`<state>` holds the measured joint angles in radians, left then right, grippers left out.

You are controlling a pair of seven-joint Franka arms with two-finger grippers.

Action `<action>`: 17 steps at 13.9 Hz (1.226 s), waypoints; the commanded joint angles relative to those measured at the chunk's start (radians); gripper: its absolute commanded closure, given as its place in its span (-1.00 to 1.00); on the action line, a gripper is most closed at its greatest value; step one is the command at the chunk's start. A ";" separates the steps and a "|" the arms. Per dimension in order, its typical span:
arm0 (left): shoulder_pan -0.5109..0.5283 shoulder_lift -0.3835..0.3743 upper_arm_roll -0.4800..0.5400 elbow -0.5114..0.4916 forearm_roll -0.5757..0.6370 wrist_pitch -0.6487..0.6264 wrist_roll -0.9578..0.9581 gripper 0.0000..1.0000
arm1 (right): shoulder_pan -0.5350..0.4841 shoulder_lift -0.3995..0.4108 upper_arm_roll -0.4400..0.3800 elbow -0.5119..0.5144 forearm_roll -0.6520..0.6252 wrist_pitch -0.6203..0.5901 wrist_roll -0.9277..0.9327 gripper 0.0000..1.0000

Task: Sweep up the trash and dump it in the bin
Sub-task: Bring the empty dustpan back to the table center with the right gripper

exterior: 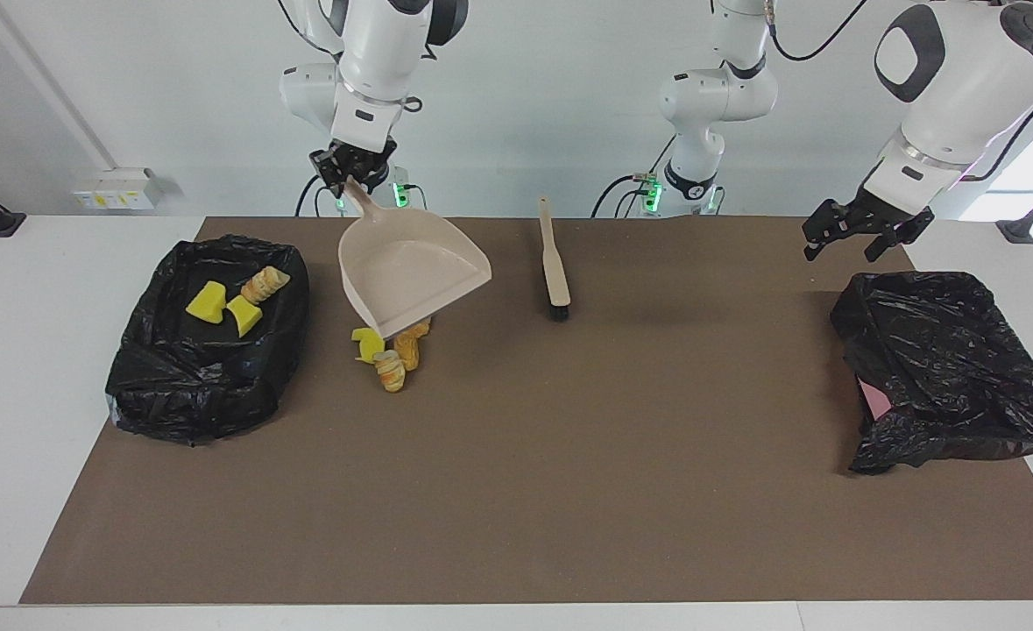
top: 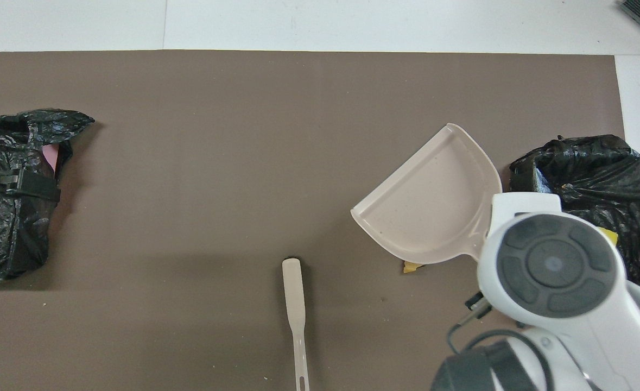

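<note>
Here the right gripper (exterior: pixel 351 172) pinches the beige dustpan (exterior: pixel 411 273) by its handle, holding it tilted over the loose trash pile (exterior: pixel 389 355) on the mat. Three more pieces (exterior: pixel 227 302) lie in the black-lined bin (exterior: pixel 205 386). Left gripper (exterior: pixel 866 235) hangs spread, apparently just above the other black bag (exterior: pixel 945 368). The brush (exterior: pixel 555 263) lies untouched.

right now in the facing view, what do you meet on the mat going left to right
bin with trash → loose trash pile with the dustpan held over it by the right claw → brush → crumpled black bag
</note>
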<state>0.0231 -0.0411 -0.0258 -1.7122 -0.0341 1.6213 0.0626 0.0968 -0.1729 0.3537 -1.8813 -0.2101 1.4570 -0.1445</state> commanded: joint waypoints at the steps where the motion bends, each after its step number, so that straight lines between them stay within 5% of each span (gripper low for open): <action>1: 0.014 -0.019 -0.008 -0.010 0.019 -0.032 0.003 -1.00 | 0.110 0.259 0.016 0.204 0.054 0.035 0.346 1.00; 9: -0.002 -0.046 -0.011 -0.047 0.033 -0.032 0.025 -1.00 | 0.282 0.809 0.004 0.683 0.077 0.279 0.768 1.00; 17: -0.003 -0.046 -0.014 -0.047 0.033 -0.027 0.034 -1.00 | 0.310 0.917 0.008 0.636 0.058 0.463 0.830 1.00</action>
<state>0.0217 -0.0627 -0.0378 -1.7337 -0.0231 1.5949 0.0844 0.4044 0.7415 0.3629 -1.2448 -0.1498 1.8990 0.6627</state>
